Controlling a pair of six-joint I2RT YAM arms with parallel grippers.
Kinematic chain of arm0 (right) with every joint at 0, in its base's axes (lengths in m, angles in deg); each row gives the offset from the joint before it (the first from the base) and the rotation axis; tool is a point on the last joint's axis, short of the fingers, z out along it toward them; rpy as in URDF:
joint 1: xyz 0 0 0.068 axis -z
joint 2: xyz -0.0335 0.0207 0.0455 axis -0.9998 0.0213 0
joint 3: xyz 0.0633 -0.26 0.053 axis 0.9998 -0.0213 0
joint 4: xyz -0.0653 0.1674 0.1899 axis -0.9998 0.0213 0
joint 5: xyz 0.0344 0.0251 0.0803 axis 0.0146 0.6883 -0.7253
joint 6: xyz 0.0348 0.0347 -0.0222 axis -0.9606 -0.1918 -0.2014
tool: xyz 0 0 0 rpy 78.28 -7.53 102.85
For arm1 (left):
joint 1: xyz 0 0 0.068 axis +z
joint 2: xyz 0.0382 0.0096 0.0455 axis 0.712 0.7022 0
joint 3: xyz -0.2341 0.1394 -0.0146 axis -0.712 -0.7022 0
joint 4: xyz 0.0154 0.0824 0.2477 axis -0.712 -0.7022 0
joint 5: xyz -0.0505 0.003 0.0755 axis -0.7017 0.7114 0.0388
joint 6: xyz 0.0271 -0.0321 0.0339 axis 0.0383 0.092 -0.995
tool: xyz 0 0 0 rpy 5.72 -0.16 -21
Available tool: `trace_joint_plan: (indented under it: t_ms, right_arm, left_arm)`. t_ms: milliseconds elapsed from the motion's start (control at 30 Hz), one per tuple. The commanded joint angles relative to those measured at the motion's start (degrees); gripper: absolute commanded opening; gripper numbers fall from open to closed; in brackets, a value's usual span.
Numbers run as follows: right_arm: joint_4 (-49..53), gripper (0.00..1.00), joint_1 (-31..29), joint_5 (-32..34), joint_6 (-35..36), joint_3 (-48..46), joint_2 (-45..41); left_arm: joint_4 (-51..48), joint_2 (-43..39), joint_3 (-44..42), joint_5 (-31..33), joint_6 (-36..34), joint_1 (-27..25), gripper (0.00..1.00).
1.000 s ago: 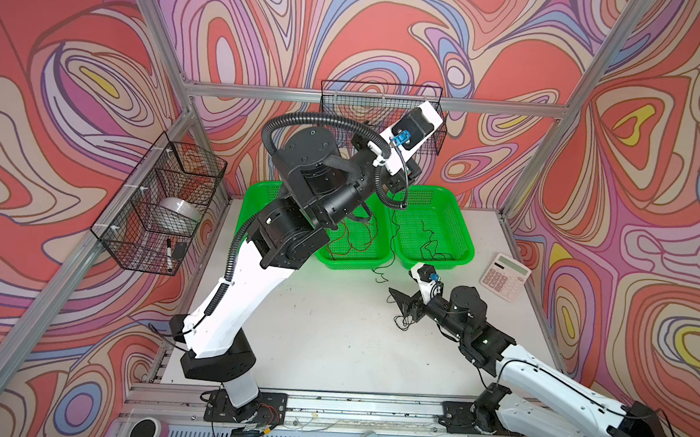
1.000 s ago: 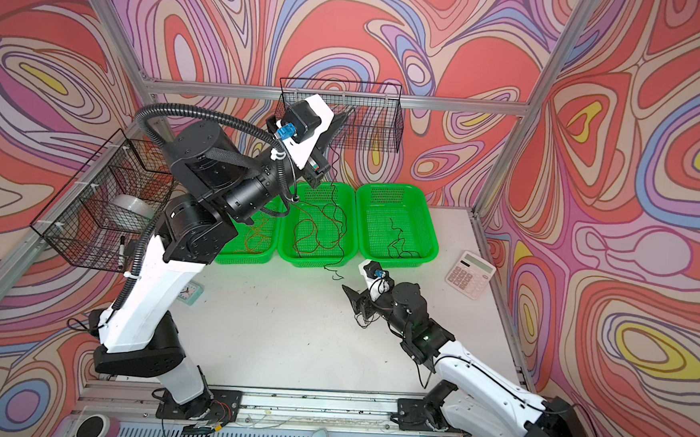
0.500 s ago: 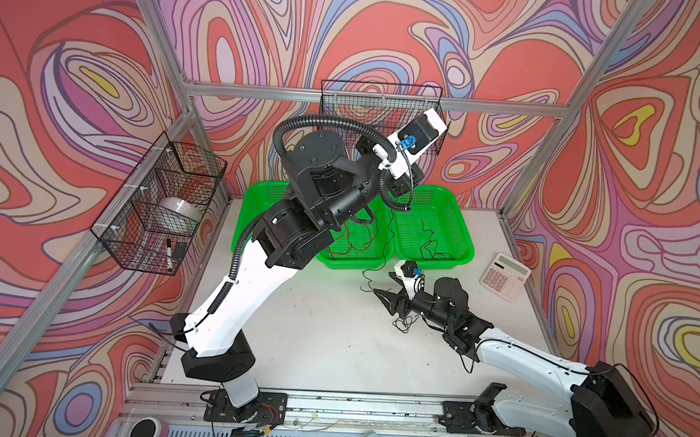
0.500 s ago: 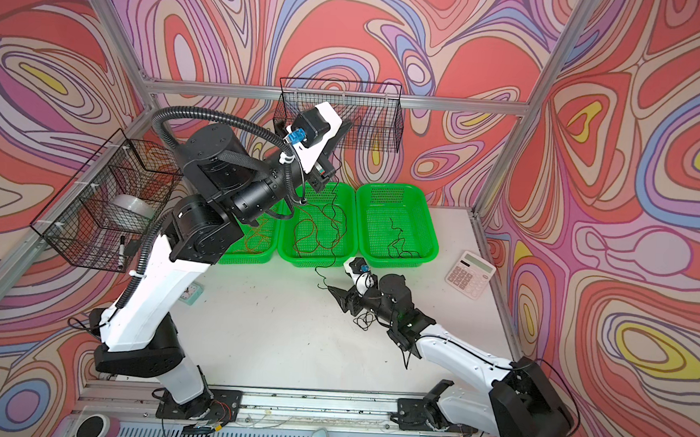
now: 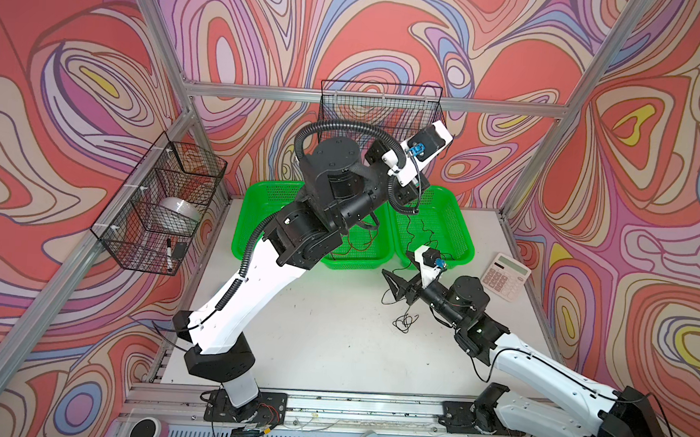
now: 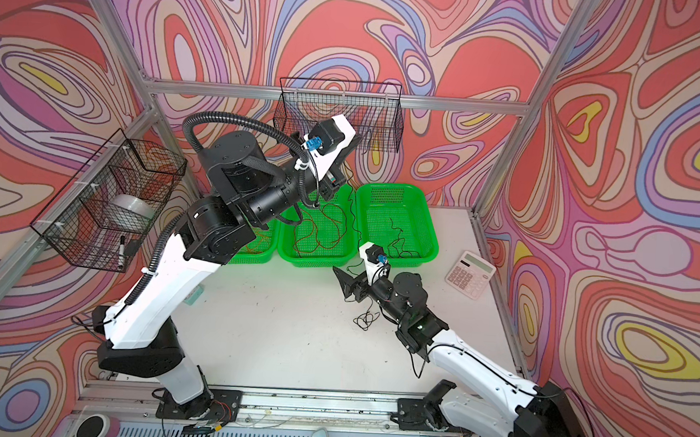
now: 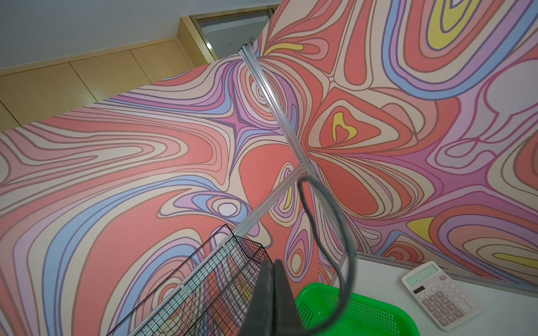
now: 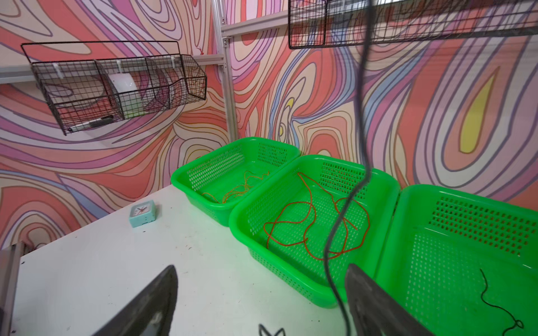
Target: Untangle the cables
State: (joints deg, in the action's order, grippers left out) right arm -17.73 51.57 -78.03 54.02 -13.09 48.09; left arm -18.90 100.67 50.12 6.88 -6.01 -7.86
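Black cable in tight L tool

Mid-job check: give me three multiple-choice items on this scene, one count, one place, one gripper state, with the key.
1. How many green perforated plastic baskets stand at the back of the white table? A) two B) three C) four
2. Where is the white push-button calculator? A) on the table, beside the rightmost basket B) inside the middle basket C) on the floor
3. How does the right gripper stand? A) shut tight B) open wide C) out of every view
Key: 1 B, three sit side by side in both top views; 2 A, it lies on bare tabletop next to the rightmost basket; 3 B, its fingers stand far apart in the right wrist view.
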Motion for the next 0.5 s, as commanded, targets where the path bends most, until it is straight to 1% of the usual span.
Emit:
trace_joint_plan:
  t_ms: [0, 133, 267, 367, 467]
  right_arm:
    - [-2.43, 0.90, -0.23, 5.33, -0.94, 2.59, 0.32]
    - [-2.88, 0.86, -0.23, 2.73, 1.21, 3.12, 0.16]
    - [-7.71, 0.86, -0.23, -0.57, 2.82, 2.01, 0.21]
    - [-8.39, 0.85, -0.23, -4.50, 2.99, 4.05, 1.67]
    - [-8.65, 0.76, -0.23, -4.67, 1.81, 6.42, 3.08]
  left_arm:
    - [0.40, -1.16, -0.58, -1.16, 1.61, 0.16, 0.00]
    - [0.64, -1.08, -1.10, -1.02, 1.87, 0.17, 0.00]
    - [0.90, -0.92, -1.66, -1.08, 2.20, 0.12, 0.00]
    - [1.49, -0.90, -2.41, -1.20, 2.57, 0.17, 0.00]
    - [1.36, -0.73, -2.64, -0.91, 2.62, 0.17, 0.00]
